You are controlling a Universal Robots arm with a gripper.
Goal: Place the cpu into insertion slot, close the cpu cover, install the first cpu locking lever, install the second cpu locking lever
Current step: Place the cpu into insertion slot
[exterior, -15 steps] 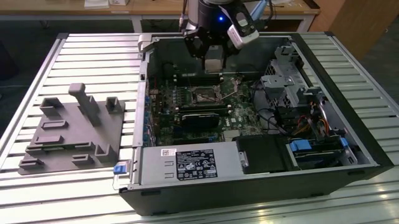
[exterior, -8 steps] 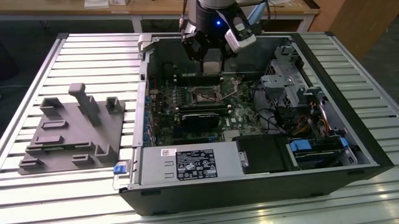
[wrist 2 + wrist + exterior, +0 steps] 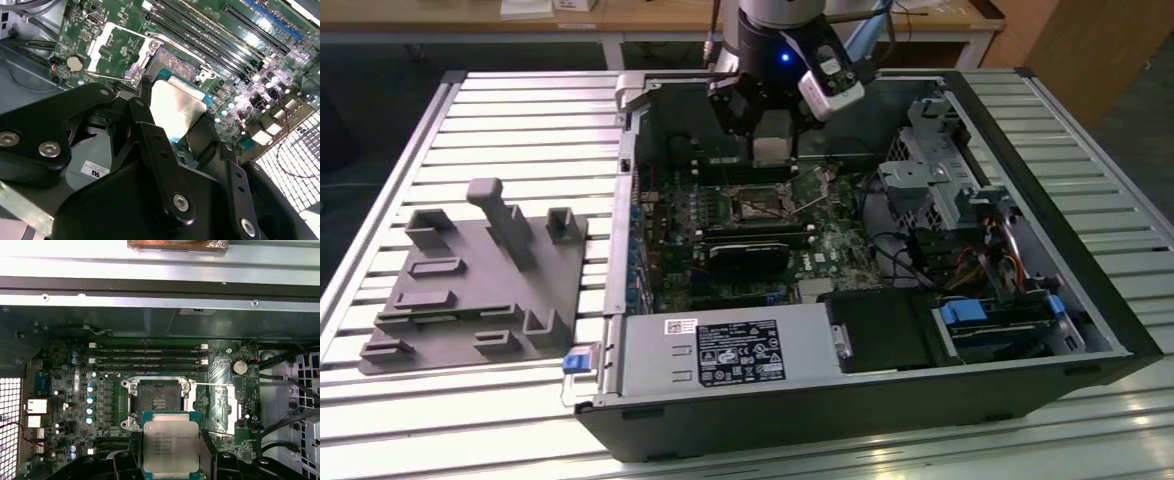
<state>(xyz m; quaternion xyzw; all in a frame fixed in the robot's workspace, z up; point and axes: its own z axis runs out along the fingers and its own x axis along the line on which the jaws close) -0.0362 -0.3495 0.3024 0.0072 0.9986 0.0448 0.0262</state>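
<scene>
Slatted metal tabletop [image 3: 494, 120] carries an open computer case [image 3: 1067, 250] lying on its side, so the motherboard faces up towards the arm. The gripper [image 3: 175, 125] hangs inside the case with its jaws clamped on the cpu [image 3: 171, 447]. The black fingers [image 3: 142, 115] press on two opposite edges, probably so that the pale metal top and the contact side are not touched. The chip is held roughly flat and square to the board, which suits a straight drop into a socket. The insertion slot [image 3: 160, 401] lies just ahead of and below the gripper, bare, with its dark centre showing, so the cpu is near it but not yet seated. The cpu cover [image 3: 97, 45] is swung open and lies off to one side of the gripper, beside the socket, leaving the way down clear. The long memory slots [image 3: 150, 354] run beyond the socket, farther from the gripper. Well off to the side of the gripper, outside the case, sits a grey fixture tray [image 3: 474, 285]. The chip's underside is hidden, and where the finger pads meet its edges is partly masked by the gripper body. The thin locking levers are hard to make out against the board, and I cannot tell how they stand.
</scene>
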